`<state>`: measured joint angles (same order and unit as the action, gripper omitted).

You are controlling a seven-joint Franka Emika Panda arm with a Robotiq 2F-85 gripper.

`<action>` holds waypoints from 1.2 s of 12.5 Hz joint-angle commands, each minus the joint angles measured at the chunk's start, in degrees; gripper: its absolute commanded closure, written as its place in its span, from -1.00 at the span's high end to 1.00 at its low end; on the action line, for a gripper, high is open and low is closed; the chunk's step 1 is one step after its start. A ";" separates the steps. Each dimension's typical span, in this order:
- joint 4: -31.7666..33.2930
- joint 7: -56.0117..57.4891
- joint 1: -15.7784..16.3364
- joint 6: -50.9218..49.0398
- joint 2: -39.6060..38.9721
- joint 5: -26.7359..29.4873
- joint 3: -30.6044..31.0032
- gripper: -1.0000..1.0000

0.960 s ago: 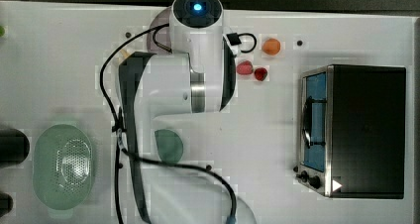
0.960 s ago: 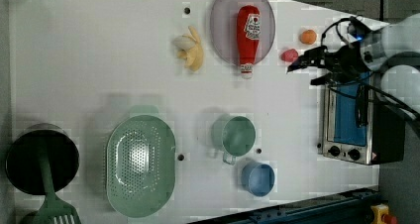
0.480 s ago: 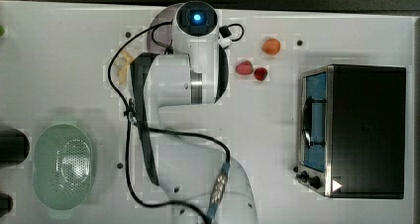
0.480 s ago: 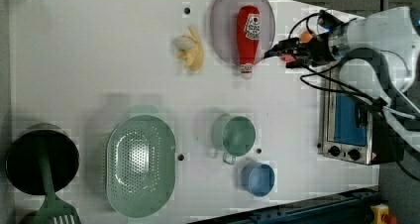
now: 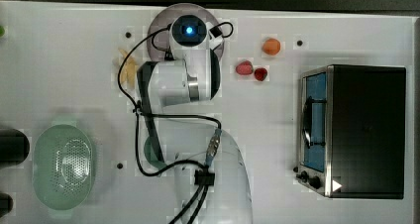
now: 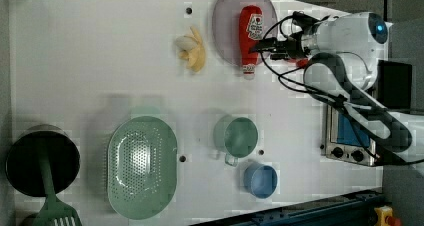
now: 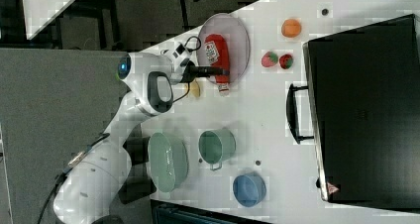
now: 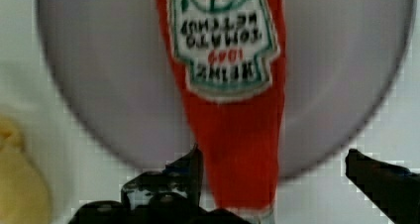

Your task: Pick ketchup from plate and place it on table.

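One bottle of ketchup [image 6: 251, 32] lies on the plate [image 6: 226, 21], neck pointing 6 o'clock in the left view, between the wide-open, empty fingers of the gripper [image 8: 270, 179].

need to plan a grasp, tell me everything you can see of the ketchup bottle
The ketchup is a slim red squeeze bottle, plastic by its look, with a white and green label printed in red. It lies flat on the lilac-grey plate, its pale cap end reaching over the rim toward the table. The tool hovers open above its narrow end, not gripping it yet.
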<state>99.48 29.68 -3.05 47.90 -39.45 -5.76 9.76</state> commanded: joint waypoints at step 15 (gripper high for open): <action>-7.70 3.32 1.03 9.12 -5.80 -3.90 0.19 0.21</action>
<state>93.33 31.19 -1.58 56.93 -46.89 -9.26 10.08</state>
